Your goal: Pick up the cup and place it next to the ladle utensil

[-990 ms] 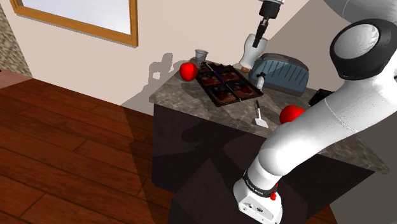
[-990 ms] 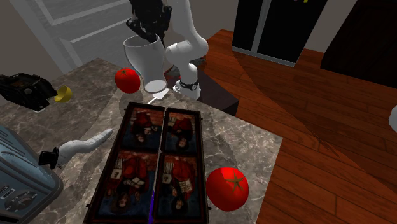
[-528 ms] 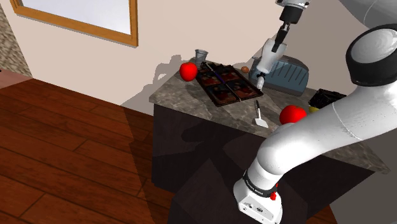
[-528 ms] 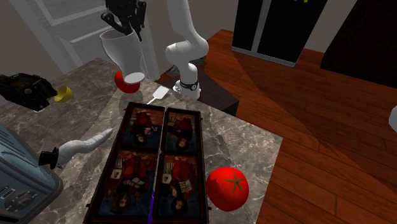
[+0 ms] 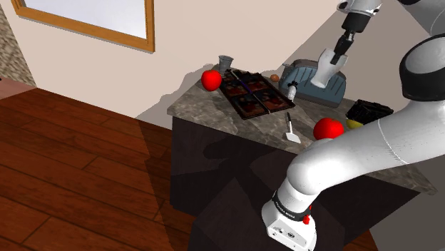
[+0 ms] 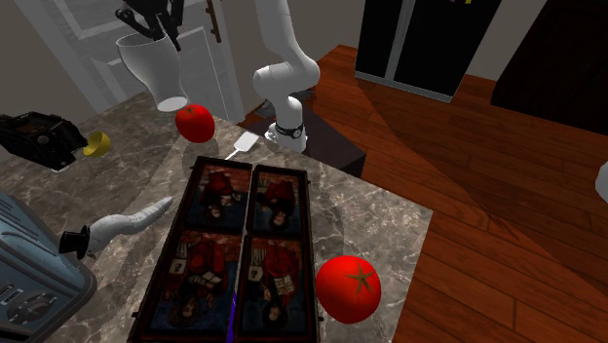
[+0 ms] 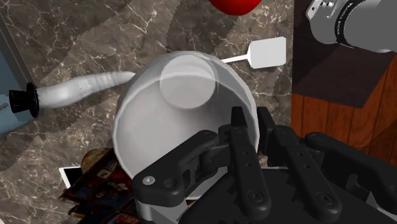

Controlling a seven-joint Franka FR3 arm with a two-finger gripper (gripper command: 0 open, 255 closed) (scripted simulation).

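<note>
Risk: gripper (image 7: pixel 250 127) pinches the white cup (image 6: pixel 151 64) by one rim wall only, aloft over the counter (image 5: pixel 207 107). A slip or swing could drop it on the toaster (image 5: pixel 307 80) or knock the ladle (image 6: pixel 127 222) on descent. Mouth faces up and base down, with the long axis tilted off vertical.

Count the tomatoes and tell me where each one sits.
2. One tomato sits beyond the tray's far end, by the spatula; the other beside the tray's near right corner, second exterior view.
</note>
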